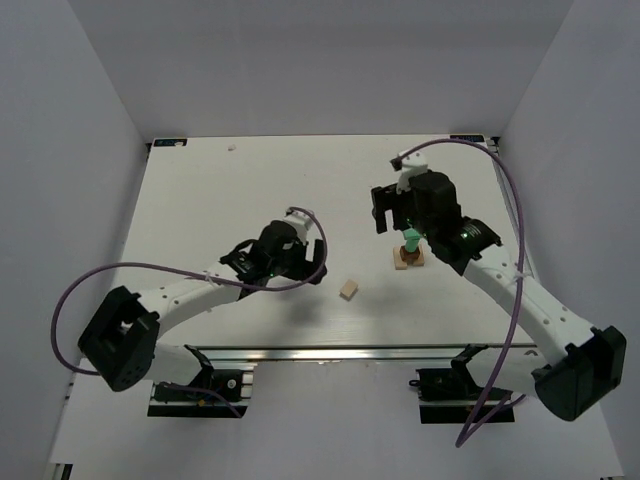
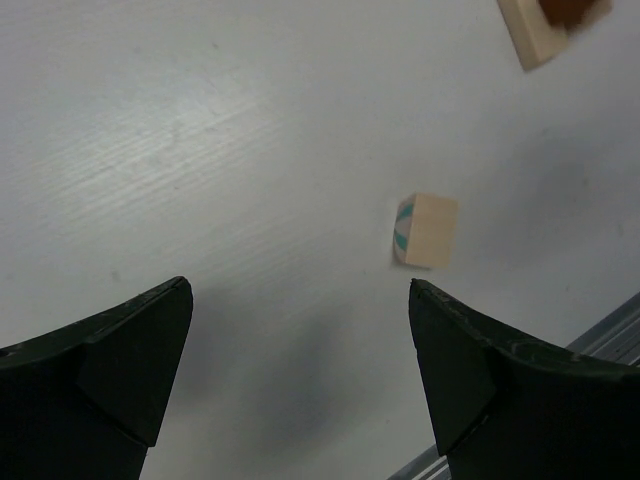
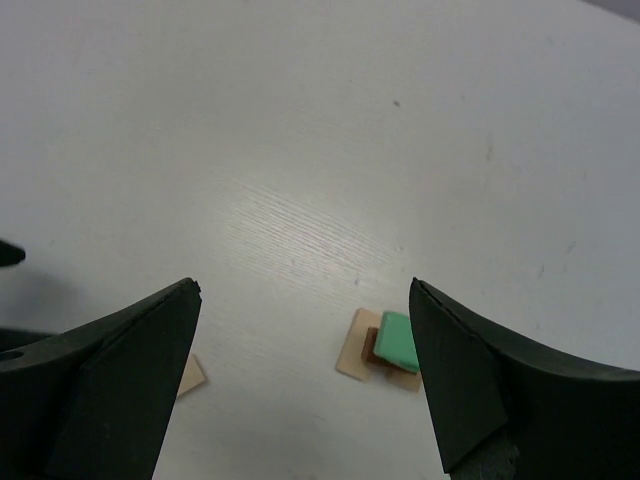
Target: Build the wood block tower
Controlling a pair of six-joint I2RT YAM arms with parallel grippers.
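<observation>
Both claws are spread wide and neither is carrying anything. Your left gripper (image 1: 283, 262) hangs over bare table (image 1: 200, 200) on the left. Your right gripper (image 1: 395, 215) hovers on the right, just at the far side of the wood block tower (image 1: 408, 255).

The tower stands on the right half of the table. The right wrist view shows three layers: a tan base block (image 3: 352, 356), a brown block (image 3: 371, 347) and a green block (image 3: 398, 340) on top. The layers do not look squarely lined up. One loose tan block (image 1: 349, 290) lies apart from the tower, near and left of it, between the two arms.

My main worry is the tower. The right arm sits well above it, but a big drop or a low sideways swing could clip the green block and topple the stack.

In the left wrist view the loose tan block (image 2: 425, 230) lies ahead and off towards the right finger (image 2: 480, 380), not centred in the gap. Closing from that line would probably shove or spin the block rather than grip it. Centre over it first.

If the left arm carries that block across, both arms will crowd the same spot, so pull the right one clear. Set the block down gently, because an offset landing on that uneven top could tip it.
</observation>
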